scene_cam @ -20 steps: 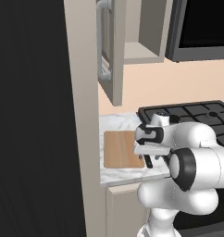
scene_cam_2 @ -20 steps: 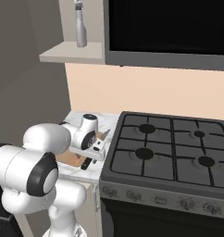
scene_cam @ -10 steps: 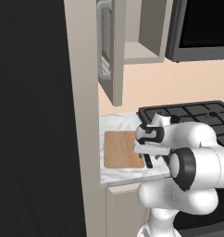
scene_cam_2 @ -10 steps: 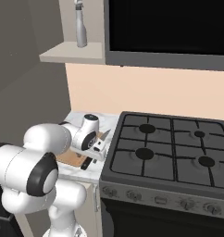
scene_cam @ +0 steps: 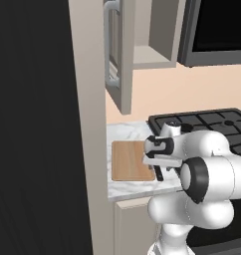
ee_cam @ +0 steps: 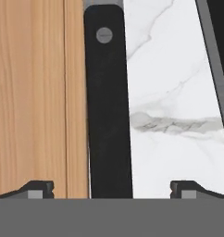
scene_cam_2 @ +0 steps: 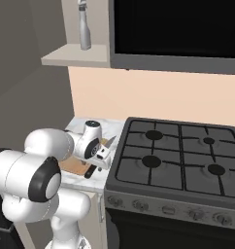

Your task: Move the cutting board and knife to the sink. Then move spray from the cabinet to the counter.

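Tool (ee_cam: 112, 187) hung low over desk (ee_cam: 174, 92), fingers (ee_cam: 37, 189) spread wide, gripping nothing. Knife (ee_cam: 108, 106) lay straight under tool, black handle running up between the tips, nearer the left tip in hand view. Board (ee_cam: 37, 97) lay flat beside handle on that side, edge just touching or slightly under it; cannot tell which. Bare marble under the other tip, then stove (ee_cam: 215, 55) edge further out.

From base views: tool (scene_cam: 159, 172) sat at board's (scene_cam: 128, 160) stove-side edge, handle end (scene_cam_2: 90, 171) poking out below wrist. Spray (scene_cam_2: 84, 30) stood upright on cabinet (scene_cam_2: 75, 56) shelf, well above and behind tool. Cabinet door (scene_cam: 120, 55) stood open.
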